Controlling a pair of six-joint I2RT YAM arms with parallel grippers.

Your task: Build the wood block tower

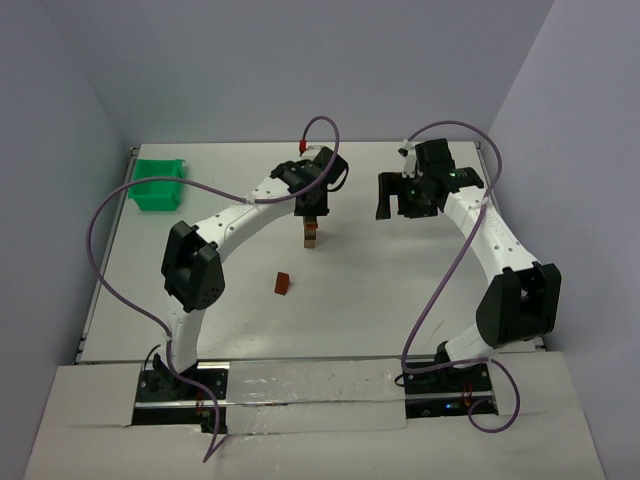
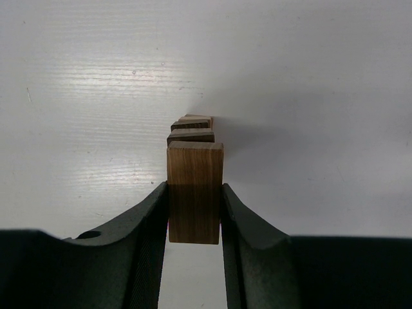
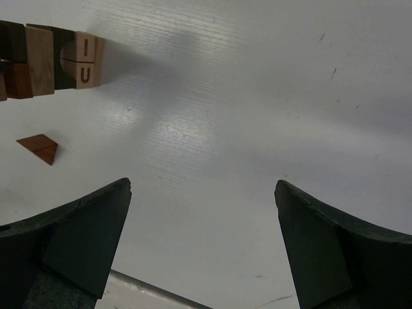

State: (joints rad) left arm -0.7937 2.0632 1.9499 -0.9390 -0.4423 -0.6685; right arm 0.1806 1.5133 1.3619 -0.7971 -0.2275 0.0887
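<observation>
Your left gripper [image 2: 194, 215] is pinching a tan block [image 2: 194, 193] by its two long sides, with both fingers [image 2: 149, 228] pressing flat against the wood. It's hanging right over the wood block tower [image 1: 312, 238], which is standing toward the far edge of the table [image 1: 450, 290], about midway between the left and right edges. Looking down from the left wrist, the held block is lining up over the stacked pieces below it, though they're sitting slightly twisted against each other. I can't tell whether the tan block is touching the top of the stack or hovering just above it.

Your right gripper [image 1: 397, 208] is sitting off to the right of the tower, well apart from it, with its jaws spread wide and gripping nothing. From its wrist camera the tower is showing in the upper left corner, and two light blocks marked I and U are sitting side by side.

A reddish-brown wedge [image 1: 284, 284] is lying loose on the table, nearer the arm bases than the tower. A green bin [image 1: 157, 184] is sitting at the far left corner.
</observation>
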